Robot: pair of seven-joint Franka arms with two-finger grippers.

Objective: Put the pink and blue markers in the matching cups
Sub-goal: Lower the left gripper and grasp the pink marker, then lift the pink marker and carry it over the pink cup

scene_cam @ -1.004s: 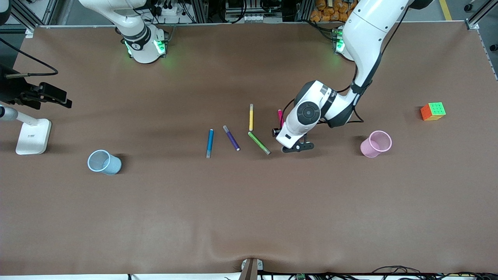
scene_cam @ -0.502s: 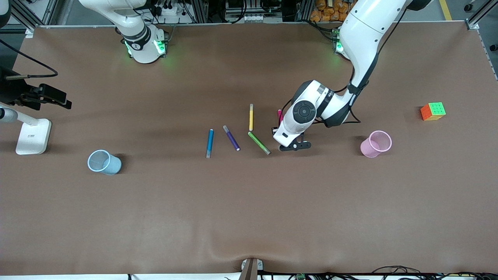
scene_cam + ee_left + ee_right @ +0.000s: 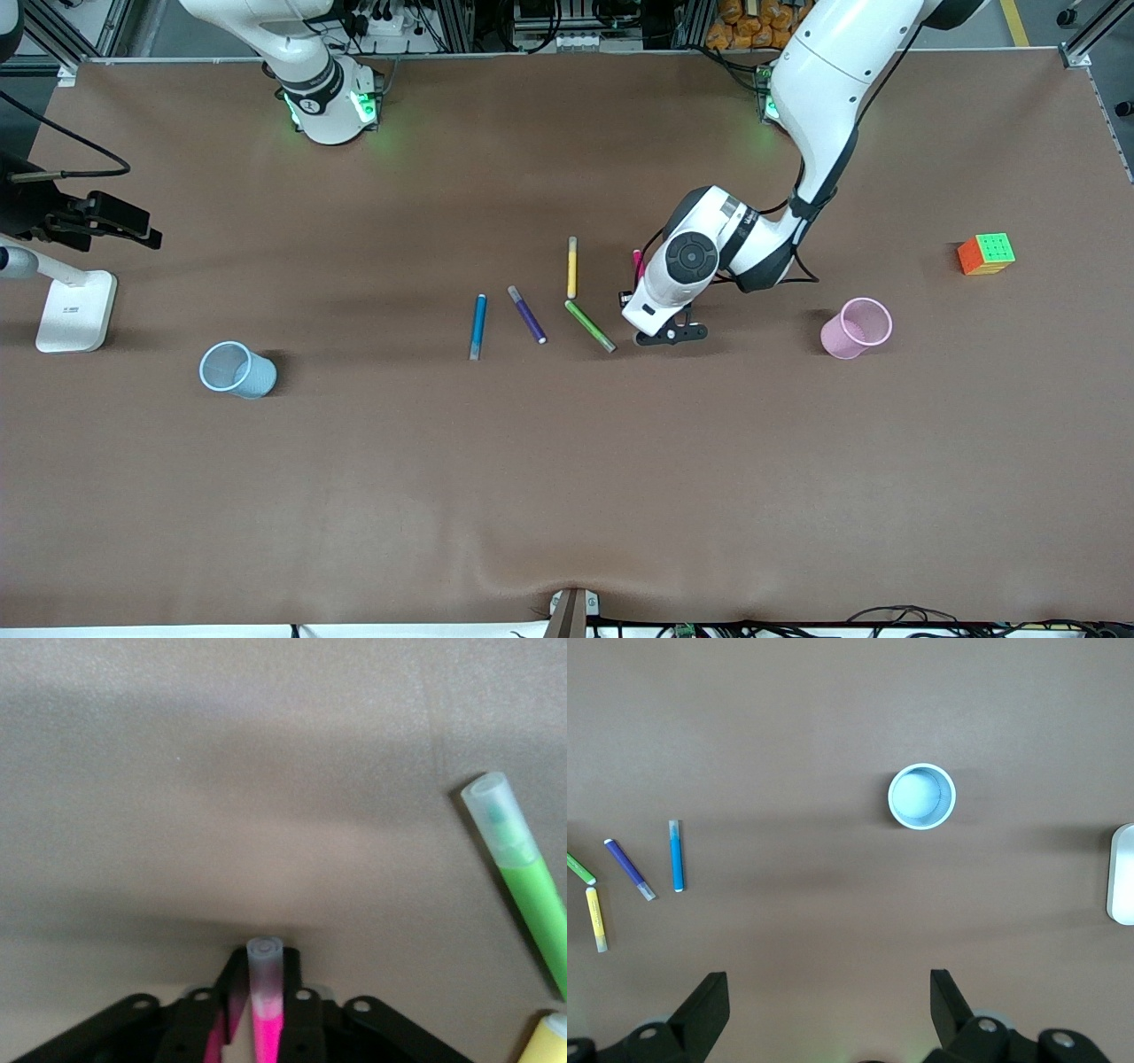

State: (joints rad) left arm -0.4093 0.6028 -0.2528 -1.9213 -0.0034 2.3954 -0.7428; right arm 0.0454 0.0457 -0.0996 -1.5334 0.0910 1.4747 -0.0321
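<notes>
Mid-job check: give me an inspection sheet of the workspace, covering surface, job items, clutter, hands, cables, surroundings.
Surface: brown table cover, slightly rippled at the edge nearest the front camera.
Job items: pink marker lies on the table between the left hand's fingers; blue marker lies untouched; pink cup toward the left arm's end and blue cup toward the right arm's end both hold no marker.
Clutter: purple marker, yellow marker, green marker, puzzle cube, white stand.
Hands: left hand low over the pink marker, fingers close beside it; right hand open, high over the table, waiting.
Cables: black cable along the left arm.
Surroundings: metal frames past the table edge.
</notes>
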